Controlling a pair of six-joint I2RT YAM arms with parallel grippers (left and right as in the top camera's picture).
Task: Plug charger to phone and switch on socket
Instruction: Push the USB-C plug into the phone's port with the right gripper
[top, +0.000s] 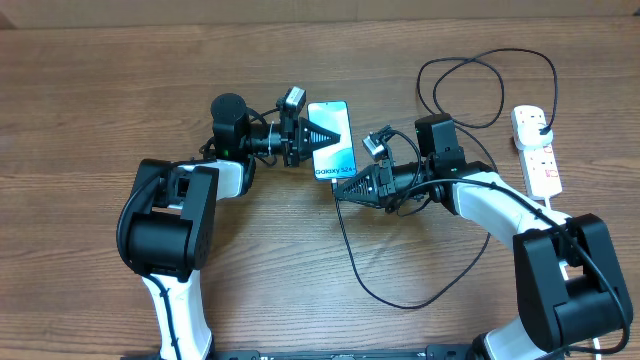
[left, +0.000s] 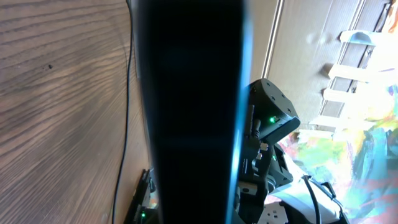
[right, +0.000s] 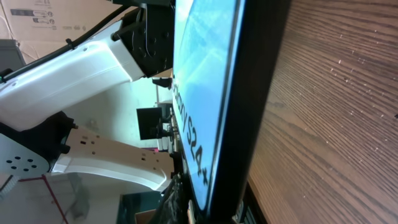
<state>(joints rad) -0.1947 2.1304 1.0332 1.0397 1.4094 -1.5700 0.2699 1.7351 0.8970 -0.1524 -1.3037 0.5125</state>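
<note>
You clamped the phone (top: 338, 152) mid-frame with the left gripper (top: 324, 133)
Right gripper (top: 342, 194) sat at its lower end, grip state unclear

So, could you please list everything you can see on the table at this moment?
phone: one, cyan lit screen with a white text band, table centre, between the two grippers.
charger: one, thin black cable, looping behind the right arm and again near the front edge.
socket: one, white strip with red marks, far right.
white cord: one, thick, running from the socket towards the front.
table: one, brown wood grain.
left gripper: one, black, closed on the phone's side.
right gripper: one, black, at the phone's text end; jaws unclear.
</note>
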